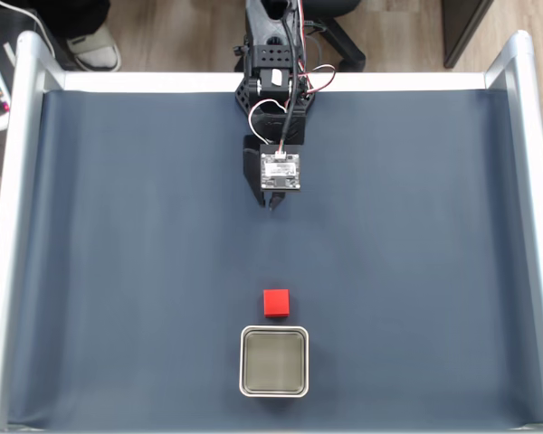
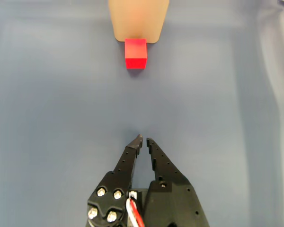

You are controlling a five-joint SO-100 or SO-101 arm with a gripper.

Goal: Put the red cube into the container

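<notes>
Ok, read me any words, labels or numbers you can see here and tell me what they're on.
None can be read.
The small board on the arm has markings too small to make out.
The red cube, the tin and the blue mat carry no text.

A: Beyond the gripper (image 2: 143,139), the container (image 2: 138,19) is cut off by the wrist view's top edge.

B: Its near wall is partly hidden behind the red cube (image 2: 136,53). The gripper's base runs off the bottom edge.
</notes>
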